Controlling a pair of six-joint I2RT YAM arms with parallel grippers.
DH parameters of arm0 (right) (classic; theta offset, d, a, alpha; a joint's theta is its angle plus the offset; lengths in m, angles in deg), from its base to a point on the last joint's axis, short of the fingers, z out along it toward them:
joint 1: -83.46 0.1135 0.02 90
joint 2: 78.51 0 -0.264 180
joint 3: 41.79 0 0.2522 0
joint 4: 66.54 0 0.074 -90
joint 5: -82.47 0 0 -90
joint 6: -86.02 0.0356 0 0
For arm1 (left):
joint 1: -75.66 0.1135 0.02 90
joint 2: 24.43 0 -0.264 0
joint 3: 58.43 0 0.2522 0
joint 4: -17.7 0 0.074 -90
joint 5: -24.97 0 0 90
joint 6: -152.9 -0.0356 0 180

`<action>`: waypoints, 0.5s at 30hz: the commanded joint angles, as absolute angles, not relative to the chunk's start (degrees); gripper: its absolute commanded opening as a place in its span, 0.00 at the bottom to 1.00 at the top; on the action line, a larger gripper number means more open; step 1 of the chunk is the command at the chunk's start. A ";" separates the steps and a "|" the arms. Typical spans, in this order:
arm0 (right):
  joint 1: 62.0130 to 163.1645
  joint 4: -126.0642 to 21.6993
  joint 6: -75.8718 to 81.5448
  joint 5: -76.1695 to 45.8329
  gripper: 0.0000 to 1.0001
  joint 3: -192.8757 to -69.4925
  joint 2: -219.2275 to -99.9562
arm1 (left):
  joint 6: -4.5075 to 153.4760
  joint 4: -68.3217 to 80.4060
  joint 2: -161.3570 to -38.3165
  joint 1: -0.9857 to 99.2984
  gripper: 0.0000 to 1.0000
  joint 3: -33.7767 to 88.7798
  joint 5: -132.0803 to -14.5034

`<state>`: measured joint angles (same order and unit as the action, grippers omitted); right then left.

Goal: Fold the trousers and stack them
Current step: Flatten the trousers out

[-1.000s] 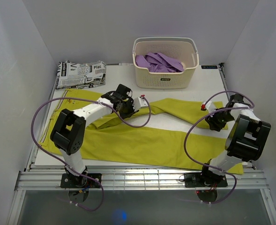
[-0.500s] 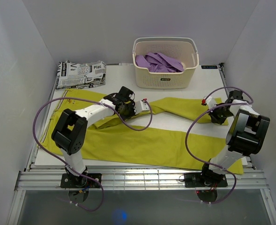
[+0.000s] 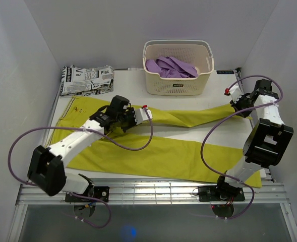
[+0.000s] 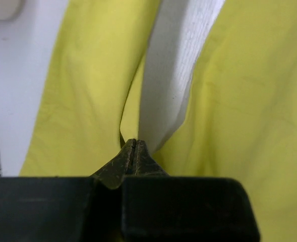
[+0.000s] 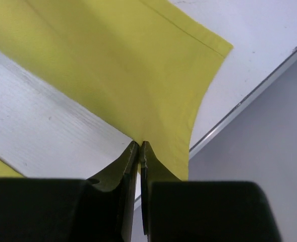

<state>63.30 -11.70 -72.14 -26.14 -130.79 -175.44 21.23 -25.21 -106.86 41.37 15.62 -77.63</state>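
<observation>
The mustard-yellow trousers point(image 3: 163, 156) lie spread across the white table point(image 3: 188, 132), waist at the left and both legs running right. The upper leg is stretched straight toward the back right. My left gripper point(image 3: 134, 117) sits at the fork where the legs part, and in the left wrist view its jaws point(image 4: 133, 144) are shut on the cloth point(image 4: 239, 101) there. My right gripper point(image 3: 237, 104) is at the upper leg's far end. In the right wrist view its jaws point(image 5: 140, 146) are shut on the hem corner point(image 5: 118, 60).
A white basket point(image 3: 177, 86) holding a purple garment point(image 3: 171, 66) stands at the back centre. A folded newspaper-print garment point(image 3: 86, 79) lies at the back left. The table's right edge rail point(image 5: 249, 98) runs close beside the right gripper.
Both grippers have closed on the trousers. The right gripper moved back and right with the hem, pulling the upper leg straight. The left arm rose and its gripper shifted slightly left.
</observation>
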 commanded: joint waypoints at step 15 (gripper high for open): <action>65.71 -6.10 -61.11 -13.15 0.42 -138.88 -196.21 | 26.51 -20.67 -89.11 48.23 0.00 4.81 -84.81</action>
